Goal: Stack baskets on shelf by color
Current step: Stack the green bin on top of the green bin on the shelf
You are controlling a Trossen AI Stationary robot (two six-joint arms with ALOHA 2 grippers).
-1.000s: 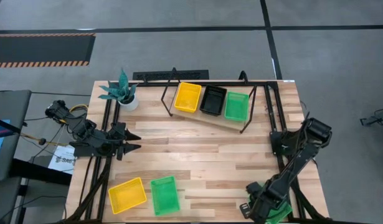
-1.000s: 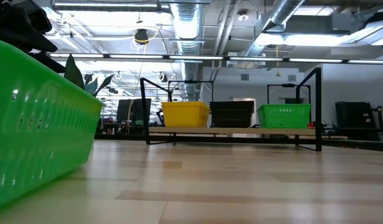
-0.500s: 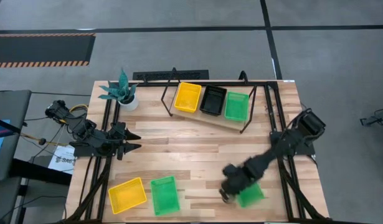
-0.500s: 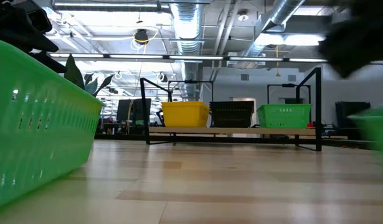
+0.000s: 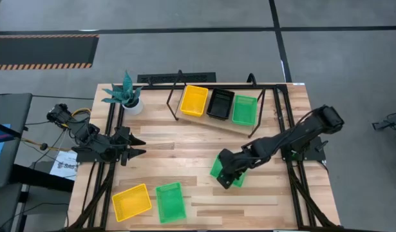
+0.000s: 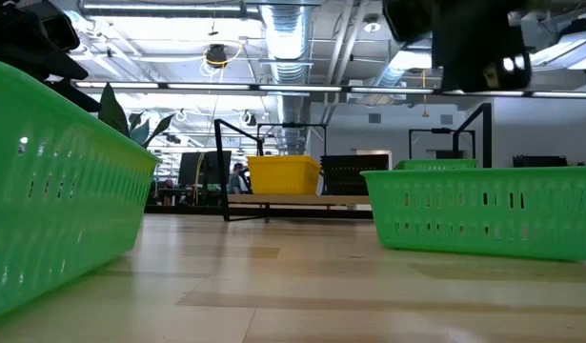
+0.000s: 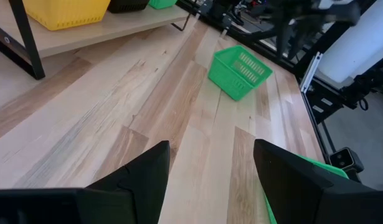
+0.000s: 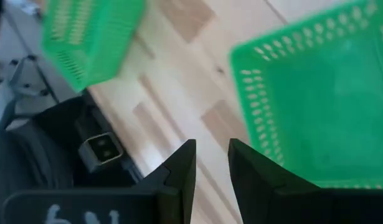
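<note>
Two baskets are waiting at the near edge, the near yellow basket (image 5: 131, 202) and the near green basket (image 5: 170, 202), lying side by side for later trips. At mid-table stands the tilted green basket (image 5: 217, 165). The right gripper (image 5: 228, 178) is, by my reading, empty above it. The shelf (image 5: 214, 122) is at the far side, where the shelf yellow basket (image 5: 194, 100), shelf black basket (image 5: 220, 104) and shelf green basket (image 5: 244, 109) are each starting a colour column. The left gripper (image 5: 138, 146) is idling wide apart at the left edge, out of the path.
</note>
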